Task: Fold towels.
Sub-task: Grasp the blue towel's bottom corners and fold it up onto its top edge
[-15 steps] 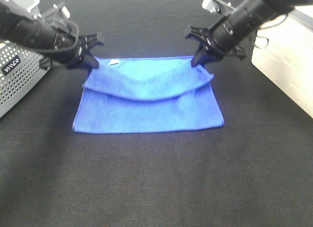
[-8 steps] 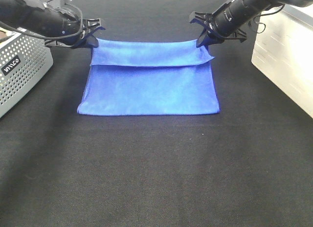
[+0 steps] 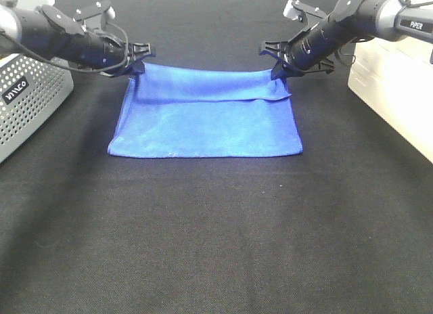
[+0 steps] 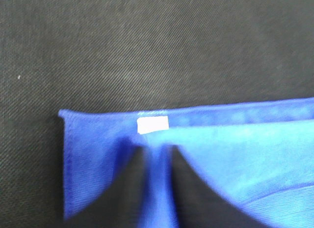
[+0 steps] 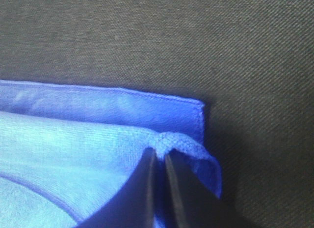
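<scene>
The blue towel [image 3: 206, 121] lies folded on the black tabletop [image 3: 216, 246], its upper layer held up and reaching almost to the far edge. My left gripper [image 3: 139, 65] sits low at the far left corner. In the left wrist view its fingers [image 4: 156, 150] stand apart with a strip of towel [image 4: 235, 154] between them, just below the white tag [image 4: 153, 125]. My right gripper [image 3: 277, 69] is at the far right corner. In the right wrist view its fingers [image 5: 161, 154] are nearly together, pinching the bunched upper corner of the towel [image 5: 73, 139].
A grey perforated box [image 3: 27, 97] stands at the left edge, close behind the left arm. A white cabinet [image 3: 396, 91] runs along the right side near the right arm.
Both grippers carried the towel's upper edge toward the far side and lowered it, but its corners are still held up off the table. The left fingers have parted.
</scene>
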Tool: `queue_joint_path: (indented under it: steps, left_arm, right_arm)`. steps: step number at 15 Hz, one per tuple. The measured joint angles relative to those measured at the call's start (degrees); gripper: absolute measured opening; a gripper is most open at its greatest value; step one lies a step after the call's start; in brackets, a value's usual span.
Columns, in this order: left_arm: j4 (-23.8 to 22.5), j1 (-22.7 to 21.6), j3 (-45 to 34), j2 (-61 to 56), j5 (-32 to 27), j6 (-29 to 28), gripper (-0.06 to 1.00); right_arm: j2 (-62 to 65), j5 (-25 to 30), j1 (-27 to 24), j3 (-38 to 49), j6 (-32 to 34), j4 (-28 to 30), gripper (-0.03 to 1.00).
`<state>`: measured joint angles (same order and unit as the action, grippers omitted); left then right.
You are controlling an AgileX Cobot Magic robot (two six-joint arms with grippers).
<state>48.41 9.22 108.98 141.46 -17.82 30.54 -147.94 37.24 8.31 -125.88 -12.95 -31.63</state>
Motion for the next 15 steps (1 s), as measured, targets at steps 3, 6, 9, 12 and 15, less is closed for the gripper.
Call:
queue_joint_path:
  steps: [3,6,9,12,15]
  left_arm:
    - [-1.32,0.00,0.00,-0.23,-0.06,0.00,0.64]
    - [-4.07,-0.52,0.00,-1.60,-5.67,0.00,0.70]
    - [-4.76,-2.86,0.11,-3.55,-18.39,-1.32,0.70]
    - [-5.96,-4.70,-0.17,-5.39,-28.88,-6.19,0.68]
    - [-7.05,-4.41,-10.26,-9.80,-28.76,-11.06,0.67]
  right_arm:
    - [0.00,0.57,0.00,-0.17,0.00,0.74,0.47]
    - [1.49,8.02,0.00,-0.17,0.06,3.90,0.83]
    - [4.41,13.69,0.00,-0.17,2.86,5.56,0.86]
    - [5.10,21.83,0.00,-0.29,6.42,5.90,0.86]
    - [5.16,29.85,0.00,-0.29,8.65,6.59,0.85]
